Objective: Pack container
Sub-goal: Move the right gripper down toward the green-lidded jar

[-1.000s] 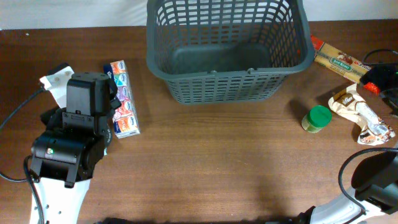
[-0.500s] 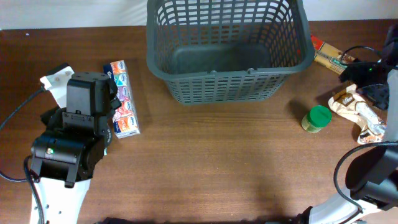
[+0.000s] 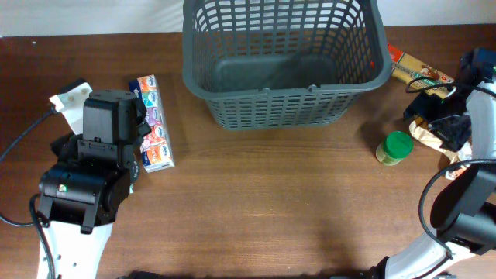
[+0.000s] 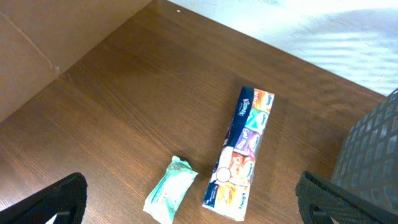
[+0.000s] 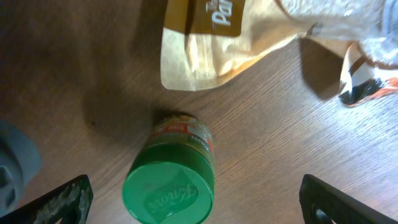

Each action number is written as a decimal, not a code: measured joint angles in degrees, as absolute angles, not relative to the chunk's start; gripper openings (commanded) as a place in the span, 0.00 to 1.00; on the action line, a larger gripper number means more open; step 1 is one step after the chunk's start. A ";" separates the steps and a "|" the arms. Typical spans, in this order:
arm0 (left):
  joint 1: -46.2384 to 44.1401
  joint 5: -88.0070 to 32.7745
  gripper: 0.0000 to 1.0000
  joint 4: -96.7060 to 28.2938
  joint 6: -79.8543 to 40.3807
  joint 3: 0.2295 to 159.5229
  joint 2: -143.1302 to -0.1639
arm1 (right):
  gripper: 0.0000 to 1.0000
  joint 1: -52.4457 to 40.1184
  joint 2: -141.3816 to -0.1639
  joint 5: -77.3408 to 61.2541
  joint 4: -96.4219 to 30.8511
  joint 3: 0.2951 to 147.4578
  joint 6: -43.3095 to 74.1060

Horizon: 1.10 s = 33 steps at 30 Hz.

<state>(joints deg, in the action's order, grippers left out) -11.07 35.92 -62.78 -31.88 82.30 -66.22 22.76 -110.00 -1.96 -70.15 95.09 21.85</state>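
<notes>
While the arms sit at opposite ends of the table (image 3: 271,201), the container (image 3: 279,108) stands upright at the far middle edge, well apart from both grippers. Left gripper (image 4: 189,193): jaws spread as wide as they go, nothing held, looking down on a tissue multipack (image 4: 239,155) with a small green-and-white packet (image 4: 170,190) lying just beside it. Right gripper (image 5: 196,190): jaws likewise fully spread and holding nothing, hanging above a green-lidded jar (image 5: 171,186) that sits near a brown pouch (image 5: 211,43), off to the container's right.
</notes>
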 measured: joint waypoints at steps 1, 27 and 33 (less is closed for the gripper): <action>-11.05 35.92 0.99 -62.78 -31.88 82.30 -66.22 | 0.99 22.76 -110.02 -2.33 -70.19 94.94 21.80; -11.05 35.92 0.99 -62.78 -31.88 82.30 -66.22 | 0.99 22.41 -110.02 -5.45 -69.32 87.77 21.96; -11.07 35.92 0.99 -62.78 -31.88 82.30 -66.22 | 0.99 19.77 -110.02 -3.44 -68.45 87.72 21.32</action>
